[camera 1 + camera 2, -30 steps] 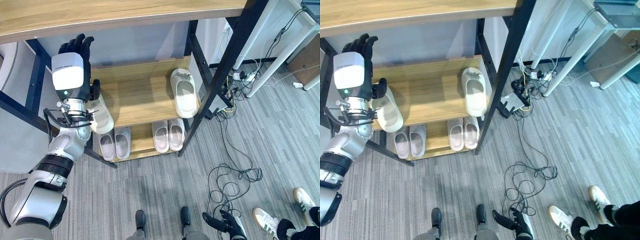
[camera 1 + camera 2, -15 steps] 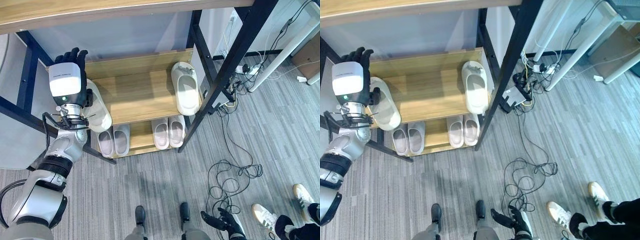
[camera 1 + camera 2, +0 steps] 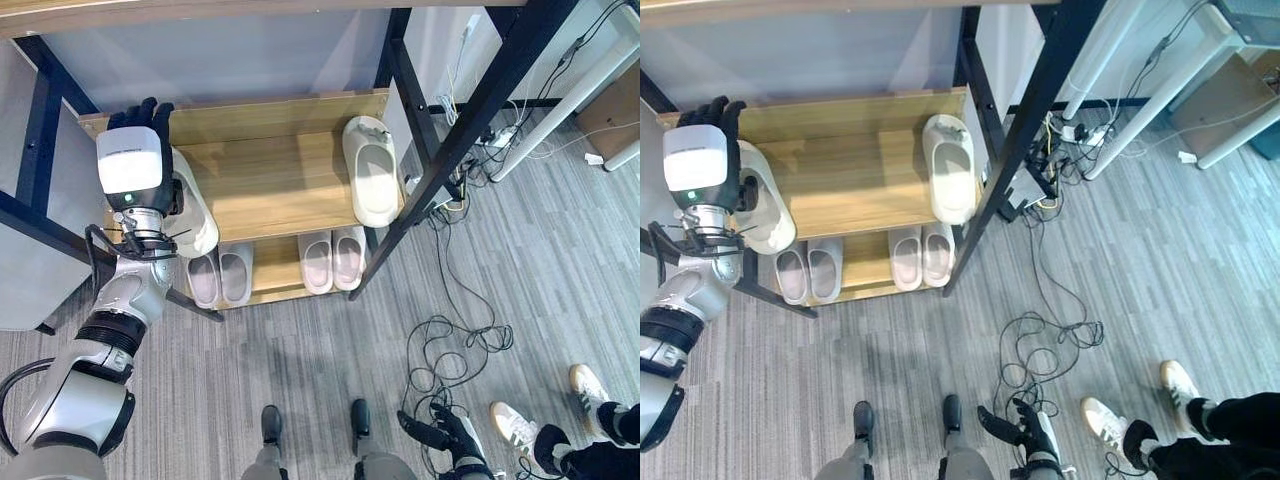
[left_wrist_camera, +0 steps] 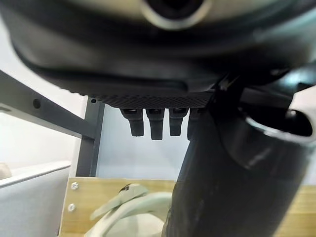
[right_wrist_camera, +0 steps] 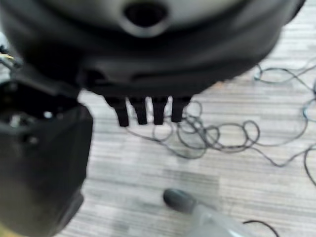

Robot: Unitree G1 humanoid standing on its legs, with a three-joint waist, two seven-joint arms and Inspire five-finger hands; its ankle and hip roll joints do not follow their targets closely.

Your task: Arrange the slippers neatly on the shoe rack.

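Note:
A cream slipper (image 3: 198, 218) lies lengthwise at the left end of the rack's middle shelf (image 3: 270, 190), its front end at the shelf's front edge. My left hand (image 3: 130, 165) stands against its left side, fingers (image 4: 155, 123) straight and the thumb down by the slipper (image 4: 133, 207). A second cream slipper (image 3: 368, 180) lies at the shelf's right end. Two pale pairs, one on the left (image 3: 220, 276) and one on the right (image 3: 332, 260), stand on the bottom shelf. My right hand (image 3: 445, 435) hangs low over the floor with its fingers (image 5: 143, 111) straight.
Black rack posts (image 3: 445, 150) frame the shelves on both sides. Loose cables (image 3: 450, 340) trail over the grey floor to the right of the rack. A person's white shoes (image 3: 515, 425) stand at the lower right. White table legs (image 3: 560, 100) rise at the upper right.
The camera has shifted. My left hand has moved down a little, and the slipper beside it still lies at the shelf's left end.

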